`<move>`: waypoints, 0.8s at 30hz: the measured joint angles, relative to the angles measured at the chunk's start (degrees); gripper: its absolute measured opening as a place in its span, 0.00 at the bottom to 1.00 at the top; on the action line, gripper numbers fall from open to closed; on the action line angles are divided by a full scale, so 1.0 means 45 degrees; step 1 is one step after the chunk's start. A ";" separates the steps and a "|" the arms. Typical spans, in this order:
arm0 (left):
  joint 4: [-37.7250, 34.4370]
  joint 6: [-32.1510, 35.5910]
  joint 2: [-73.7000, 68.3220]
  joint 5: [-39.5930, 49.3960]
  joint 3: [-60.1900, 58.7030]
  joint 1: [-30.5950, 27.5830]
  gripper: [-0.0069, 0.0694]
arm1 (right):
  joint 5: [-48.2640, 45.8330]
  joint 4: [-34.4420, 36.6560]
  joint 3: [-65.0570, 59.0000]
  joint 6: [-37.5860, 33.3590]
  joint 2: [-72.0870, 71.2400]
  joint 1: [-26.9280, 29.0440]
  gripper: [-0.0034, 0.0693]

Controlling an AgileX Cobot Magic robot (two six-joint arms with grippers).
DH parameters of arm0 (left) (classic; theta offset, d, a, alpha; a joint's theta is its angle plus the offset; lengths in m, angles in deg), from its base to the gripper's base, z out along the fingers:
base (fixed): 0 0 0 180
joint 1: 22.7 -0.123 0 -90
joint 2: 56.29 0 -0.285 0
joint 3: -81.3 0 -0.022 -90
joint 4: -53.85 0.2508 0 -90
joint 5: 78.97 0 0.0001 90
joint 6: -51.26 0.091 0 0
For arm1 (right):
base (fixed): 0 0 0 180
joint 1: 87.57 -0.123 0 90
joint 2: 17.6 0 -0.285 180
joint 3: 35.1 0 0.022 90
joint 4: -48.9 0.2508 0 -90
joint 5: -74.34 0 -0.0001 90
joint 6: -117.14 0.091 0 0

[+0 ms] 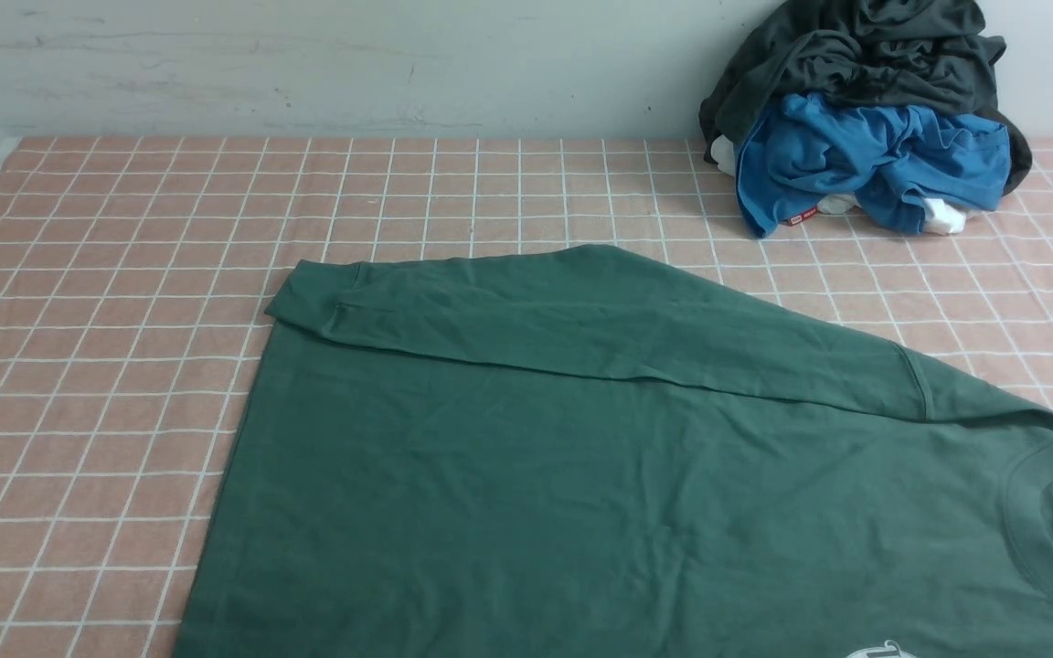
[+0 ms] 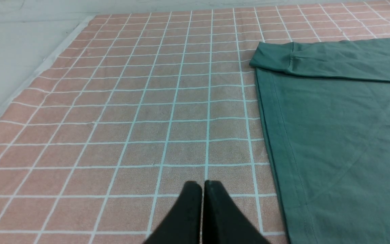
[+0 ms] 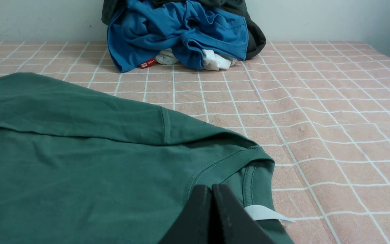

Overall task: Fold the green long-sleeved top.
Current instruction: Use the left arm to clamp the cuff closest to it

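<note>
Green long-sleeved top [image 1: 508,475] lies spread on the checked bench [image 1: 106,366], its collar toward the right side and its far sleeve [image 1: 490,311] folded along the body. Beyond it, near the wall [image 1: 353,64], a bright blue garment [image 1: 874,155] sits beneath a dark grey-black garment [image 1: 892,55]. The left gripper [image 2: 203,184] and right gripper [image 3: 212,189] both have their tips together, holding nothing.

And there's the wall [image 1: 353,68], pale and scuffed, lit softly. Up against its foot runs the pink cloth [image 1: 106,320], gridded in white, its lines wavering. In front of the wall, toward its right, sits the pile [image 1: 874,137], dark over blue over white.
</note>
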State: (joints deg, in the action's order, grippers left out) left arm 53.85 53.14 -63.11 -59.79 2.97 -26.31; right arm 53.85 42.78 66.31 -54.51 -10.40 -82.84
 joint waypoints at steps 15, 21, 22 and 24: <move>0.2238 0.0237 0.0000 -0.0301 -0.0054 0.0000 0.09 | 0.0000 0.0009 0.0000 0.0533 0.0000 0.0000 0.03; 0.1434 -0.0530 0.0000 -0.0468 -0.0079 0.0000 0.09 | 0.0000 0.0143 0.0000 0.0950 0.0000 0.0000 0.03; 0.0951 -0.0921 0.0000 -0.0626 -0.0090 0.0000 0.09 | 0.0000 0.0282 0.0000 0.1174 0.0000 0.0000 0.03; -0.0623 -0.2250 0.0000 -0.0897 -0.0122 0.0000 0.09 | 0.0000 0.0784 0.0000 0.1838 0.0000 0.0000 0.03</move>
State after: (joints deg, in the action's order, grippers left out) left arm 51.05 43.01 -63.11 -63.83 2.42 -26.31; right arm 53.85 46.31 66.31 -46.24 -10.40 -82.84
